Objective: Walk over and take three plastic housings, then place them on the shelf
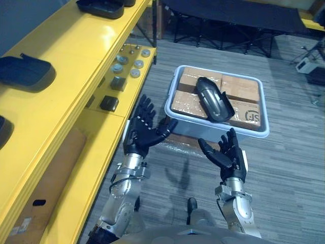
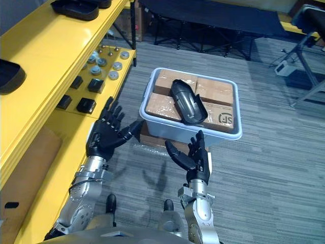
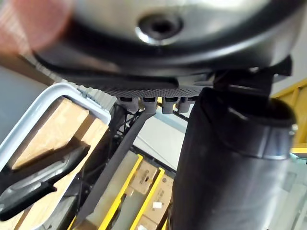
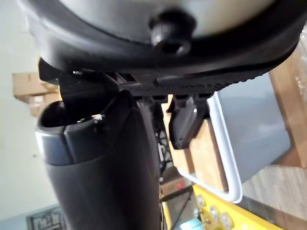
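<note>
The plastic housing [image 1: 214, 98] is in the bin [image 2: 167, 129] in front of me, not in either hand. It's a dark, smooth, slightly glossy shell, long and curved, kind of scoop shaped. It lies slantwise on the cardboard boxes [image 1: 238, 89] that fill the bin, running from the middle of the far edge toward the near right corner. The boxes are flat brown cardboard with shiny tape across them. The bin is pale grey plastic, rectangular, with rounded corners and a thick rim. It sits on a film-wrapped carton [image 2: 147, 138] on the grey streaky floor [image 1: 289, 162].

My left hand [image 1: 139, 131] is up by the bin's near left corner. Its fingers are spread wide and straight, the thumb points at the bin wall, and it's holding nothing. My right hand [image 1: 228, 155] hangs just short of the bin's near edge. Same deal there: spread wide, palm turned toward the other hand, empty.

Off to my left is the yellow shelf [image 1: 76, 56], glossy and flat-topped. Its top level carries other housings [image 1: 25, 72], rounded dark shells lying toward the back. The lower level has a cluster of round silvery metal parts [image 1: 129, 63] at its far end and a couple of small black blocks [image 1: 109, 103] closer to me.
</note>
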Available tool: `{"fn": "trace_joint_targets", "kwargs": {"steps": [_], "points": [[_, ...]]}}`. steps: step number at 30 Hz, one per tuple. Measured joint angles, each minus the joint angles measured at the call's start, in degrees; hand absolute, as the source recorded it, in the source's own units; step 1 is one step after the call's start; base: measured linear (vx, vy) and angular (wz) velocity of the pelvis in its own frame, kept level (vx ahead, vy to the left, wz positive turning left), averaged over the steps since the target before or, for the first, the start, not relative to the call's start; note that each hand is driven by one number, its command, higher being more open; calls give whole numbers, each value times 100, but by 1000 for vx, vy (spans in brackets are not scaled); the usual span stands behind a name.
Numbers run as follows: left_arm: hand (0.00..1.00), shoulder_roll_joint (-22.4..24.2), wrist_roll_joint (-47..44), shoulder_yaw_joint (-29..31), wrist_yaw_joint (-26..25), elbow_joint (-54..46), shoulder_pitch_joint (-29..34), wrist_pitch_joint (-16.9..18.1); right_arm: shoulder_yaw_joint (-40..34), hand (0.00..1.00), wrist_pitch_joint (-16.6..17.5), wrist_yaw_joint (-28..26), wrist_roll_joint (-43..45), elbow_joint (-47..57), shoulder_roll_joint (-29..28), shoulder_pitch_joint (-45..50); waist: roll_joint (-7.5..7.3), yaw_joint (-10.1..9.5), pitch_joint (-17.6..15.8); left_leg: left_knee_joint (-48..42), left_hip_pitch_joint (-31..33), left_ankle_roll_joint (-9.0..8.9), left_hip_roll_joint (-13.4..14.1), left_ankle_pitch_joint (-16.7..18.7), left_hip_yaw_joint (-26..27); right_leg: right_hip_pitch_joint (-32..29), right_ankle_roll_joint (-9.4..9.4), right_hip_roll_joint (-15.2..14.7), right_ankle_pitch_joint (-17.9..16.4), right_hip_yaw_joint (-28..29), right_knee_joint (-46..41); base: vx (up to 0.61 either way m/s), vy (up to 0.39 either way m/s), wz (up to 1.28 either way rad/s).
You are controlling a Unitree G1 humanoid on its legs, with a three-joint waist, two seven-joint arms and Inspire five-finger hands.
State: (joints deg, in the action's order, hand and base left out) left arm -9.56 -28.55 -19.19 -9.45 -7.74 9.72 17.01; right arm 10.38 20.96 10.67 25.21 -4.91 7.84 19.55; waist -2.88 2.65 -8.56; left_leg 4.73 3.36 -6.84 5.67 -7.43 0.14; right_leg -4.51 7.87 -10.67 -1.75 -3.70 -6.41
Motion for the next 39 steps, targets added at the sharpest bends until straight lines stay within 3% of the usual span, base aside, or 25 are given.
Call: {"fn": "trace_joint_targets", "kwargs": {"steps": [7,14,19,20,23,24,25,26,27,28,30,32,34,35,36,37,39], "points": [[100,51,242,567,-205,301,242,-293,-688,100,-556,-479,4,-220,-211,415,-90,81,240,10,-156,-12,110,137,224,183,-1,98,91,108,253,32,-11,-14],[100,264,418,951,-1014,560,475,-692,-720,100,-557,-917,1,-218,-200,374,-108,32,268,-52,-243,-71,153,245,500,151,-1,167,276,414,419,-16,1,-21],[100,294,466,1189,-908,712,632,-706,-621,100,-557,-1134,0,-218,-154,384,-96,-10,278,-240,-248,-108,213,352,527,131,-77,228,205,478,459,-56,-20,-13],[100,295,468,1124,-843,712,622,-702,-612,100,-553,-1134,0,-219,-130,377,-103,-68,281,-426,-166,-116,219,439,526,117,-88,224,199,477,443,-14,4,-7],[100,292,467,1010,-623,710,583,-697,-512,100,-545,-1053,1,-230,-122,274,-127,-90,245,-1716,375,-43,266,1042,401,-17,-364,228,38,414,58,-10,31,-2],[100,290,470,868,-488,711,512,-700,-494,100,-537,-962,15,-286,-109,205,-108,-72,171,-2959,719,202,182,1691,409,-23,-482,200,-96,395,-328,16,124,-6],[100,296,478,815,-450,710,464,-696,-491,100,-526,-922,19,-316,-91,170,-49,-82,125,-3172,715,317,149,1912,426,-92,-459,246,-154,386,-702,27,132,-22],[100,287,494,808,-395,714,373,-681,-441,100,-505,-873,20,-359,-70,70,3,-101,31,-3295,680,374,214,2222,439,-502,-495,324,-180,260,-1598,-52,119,-22],[100,165,493,815,-347,712,229,-681,-300,100,-500,-825,21,-382,-127,-3,-87,-72,-148,-3383,566,428,169,2346,464,-978,-512,196,-64,238,-2742,-91,92,-13],[100,151,494,807,-322,712,204,-681,-266,100,-500,-829,19,-401,-153,35,-128,-63,-159,-3382,499,465,150,2350,467,-1071,-518,158,15,233,-2931,-87,103,1],[100,53,491,766,-303,671,193,-679,-167,100,-500,-858,-10,-472,-189,122,-141,-70,-157,-3358,416,559,167,2355,461,-1000,-671,161,-167,230,-2712,4,64,3],[100,-68,486,754,-307,603,164,-636,-117,100,-490,-974,-29,-440,-190,115,-139,-72,-157,-3276,493,565,69,2351,388,-934,-583,201,-258,367,-1733,31,15,20],[100,-117,460,656,-313,603,153,-566,-117,100,-492,-1055,-28,-415,-185,131,-71,19,-177,-3278,639,550,-54,2347,71,-760,-542,299,-226,824,-909,45,-39,73],[100,-186,429,542,-308,604,142,-547,-112,100,-493,-1082,-27,-378,-187,211,-111,126,-157,-3374,743,467,-168,2374,-199,-518,-561,315,-249,1149,-613,99,-78,129],[100,-193,371,449,-290,613,134,-531,-121,100,-493,-1104,-29,-361,-139,237,-32,161,-207,-3569,826,330,-189,2467,-511,-386,-49,402,-156,1163,-658,137,-149,121],[100,-163,345,405,-284,613,144,-531,-128,100,-496,-1103,-29,-361,-113,229,23,148,-239,-3597,816,288,-151,2498,-591,-386,-15,448,-242,1089,-788,126,-170,82],[100,-67,201,287,-246,611,161,-528,-125,100,-521,-1061,-28,-264,-44,202,175,41,-185,-3551,814,117,-1,2521,-978,-350,-123,583,-509,644,-1119,168,-235,77]]}}
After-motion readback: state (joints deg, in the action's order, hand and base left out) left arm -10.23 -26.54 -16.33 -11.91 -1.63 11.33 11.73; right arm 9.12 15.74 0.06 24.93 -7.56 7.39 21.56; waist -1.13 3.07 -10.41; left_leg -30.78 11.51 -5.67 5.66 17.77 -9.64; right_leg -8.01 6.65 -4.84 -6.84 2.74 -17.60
